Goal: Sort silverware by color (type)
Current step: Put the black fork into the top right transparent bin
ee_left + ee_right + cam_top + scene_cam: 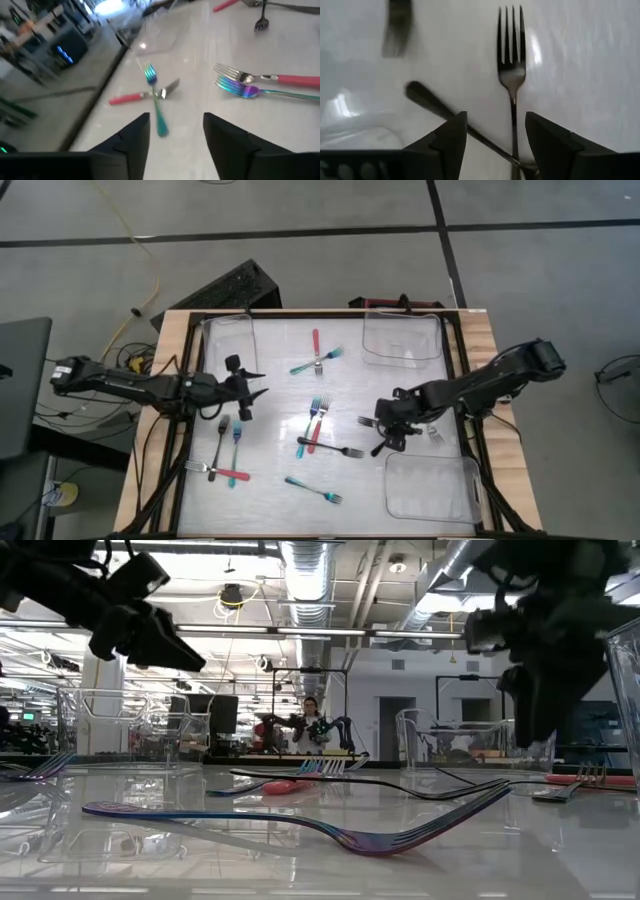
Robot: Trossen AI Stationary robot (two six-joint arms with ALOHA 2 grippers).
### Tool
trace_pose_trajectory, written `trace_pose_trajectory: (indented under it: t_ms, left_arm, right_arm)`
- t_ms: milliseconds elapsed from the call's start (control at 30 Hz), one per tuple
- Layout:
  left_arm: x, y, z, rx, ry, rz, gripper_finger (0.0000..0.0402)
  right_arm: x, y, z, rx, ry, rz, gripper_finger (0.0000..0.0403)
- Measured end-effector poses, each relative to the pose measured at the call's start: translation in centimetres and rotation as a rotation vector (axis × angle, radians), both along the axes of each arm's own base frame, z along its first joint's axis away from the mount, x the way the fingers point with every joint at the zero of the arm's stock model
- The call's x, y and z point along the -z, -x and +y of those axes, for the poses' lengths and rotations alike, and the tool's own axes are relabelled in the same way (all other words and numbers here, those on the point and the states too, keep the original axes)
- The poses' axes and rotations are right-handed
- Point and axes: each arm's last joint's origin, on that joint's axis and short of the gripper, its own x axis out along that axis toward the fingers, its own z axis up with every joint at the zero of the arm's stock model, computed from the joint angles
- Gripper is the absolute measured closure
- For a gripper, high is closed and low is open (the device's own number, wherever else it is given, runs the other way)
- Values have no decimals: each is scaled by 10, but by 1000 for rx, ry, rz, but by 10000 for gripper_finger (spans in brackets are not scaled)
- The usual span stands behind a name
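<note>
While thin glossy forks (313, 426) lie scattered on the white table (270, 480) | clear rectangular plastic trays (402, 338) rim it, contents unclear | left gripper (252, 386) spread, empty | right gripper (384, 434) spread above a black fork (512, 75).

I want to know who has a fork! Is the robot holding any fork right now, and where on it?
No, nothing is held. The left gripper is open above the table with an empty gap. The right gripper is open too, just above a black fork, not gripping it.
</note>
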Motion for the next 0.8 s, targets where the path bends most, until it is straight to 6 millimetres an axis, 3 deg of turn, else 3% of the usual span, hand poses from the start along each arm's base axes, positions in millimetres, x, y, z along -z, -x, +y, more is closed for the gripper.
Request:
trace_pose_trajectory:
  t_ms: [367,500,700,800]
  left_arm:
    - [4,-3,-2,30,112,-26,207]
    - [4,-3,-2,26,125,-34,207]
    - [4,-3,-2,24,132,-38,207]
    - [4,-3,-2,26,125,-34,207]
  right_arm:
    - [41,-13,6,-32,124,131,217]
    - [51,-14,14,-45,185,145,265]
    - [52,-13,26,-19,235,89,379]
    - [45,-13,27,7,245,26,379]
